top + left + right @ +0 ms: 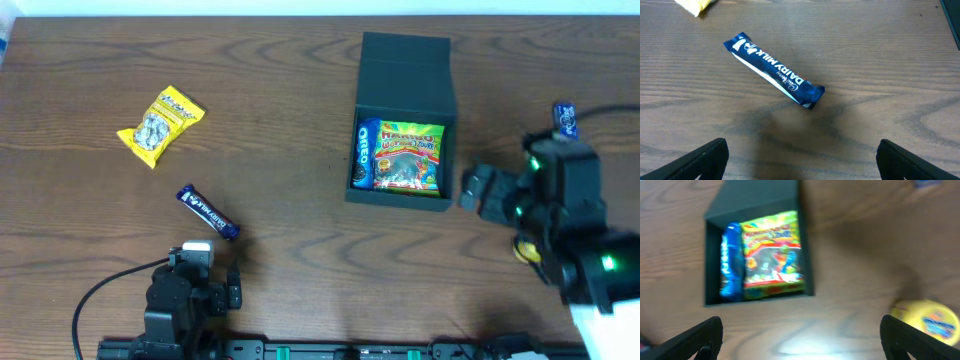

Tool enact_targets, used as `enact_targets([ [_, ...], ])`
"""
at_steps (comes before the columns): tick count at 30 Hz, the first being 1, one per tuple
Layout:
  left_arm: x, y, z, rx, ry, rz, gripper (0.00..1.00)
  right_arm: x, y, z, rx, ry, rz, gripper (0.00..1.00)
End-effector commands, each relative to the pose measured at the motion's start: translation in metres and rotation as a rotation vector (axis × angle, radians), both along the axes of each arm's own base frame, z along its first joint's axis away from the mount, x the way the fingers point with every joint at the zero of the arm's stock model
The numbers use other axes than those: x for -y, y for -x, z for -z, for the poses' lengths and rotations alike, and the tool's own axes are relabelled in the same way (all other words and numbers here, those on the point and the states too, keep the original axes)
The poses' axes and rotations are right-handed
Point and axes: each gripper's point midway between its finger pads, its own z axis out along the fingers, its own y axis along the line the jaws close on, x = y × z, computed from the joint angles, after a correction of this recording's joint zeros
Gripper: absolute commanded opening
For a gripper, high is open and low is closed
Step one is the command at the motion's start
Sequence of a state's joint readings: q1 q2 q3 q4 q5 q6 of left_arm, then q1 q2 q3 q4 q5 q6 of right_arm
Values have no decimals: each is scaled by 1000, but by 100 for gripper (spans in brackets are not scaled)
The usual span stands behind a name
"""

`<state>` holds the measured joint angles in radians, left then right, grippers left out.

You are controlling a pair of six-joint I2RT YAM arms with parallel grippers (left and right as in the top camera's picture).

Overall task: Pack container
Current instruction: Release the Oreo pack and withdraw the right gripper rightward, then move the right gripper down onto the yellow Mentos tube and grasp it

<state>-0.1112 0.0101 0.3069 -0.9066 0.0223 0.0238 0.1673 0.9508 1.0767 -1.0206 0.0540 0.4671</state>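
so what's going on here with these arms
Two robot arms are packing snacks into the dark green container, lid open. A Haribo bag and a blue Oreo packet lie inside. The right fingers are open and empty, beside the container. The left fingers are open too, near the Dairy Milk bar on the table, not touching it. A yellow snack packet also lies loose on the table.

The overhead view looks straight down from high up on the whole brown wood-grain table (300, 120). The left wrist view faces down from close above a blue wrapped chocolate bar (774, 70), which the overhead also shows. The blurred right wrist view looks down on the dark teal-green square container (760, 197), shared with the overhead.
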Motion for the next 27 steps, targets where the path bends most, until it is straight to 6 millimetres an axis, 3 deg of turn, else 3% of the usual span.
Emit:
enact_targets([
  [1,-3,5,18,-54,-18,-10,95,15,19,25,-26,23,46,99],
  [8,-3,5,18,-54,-18,-10,95,22,57,58,-74,-77,201,99],
  [14,-3,5,18,-54,-18,-10,95,53,97,77,-153,-86,502,99],
  [18,-3,5,18,-54,-18,-10,96,52,103,82,-199,-160,567,99],
  [27,-3,5,18,-54,-18,-10,95,93,112,98,-215,-135,851,99],
])
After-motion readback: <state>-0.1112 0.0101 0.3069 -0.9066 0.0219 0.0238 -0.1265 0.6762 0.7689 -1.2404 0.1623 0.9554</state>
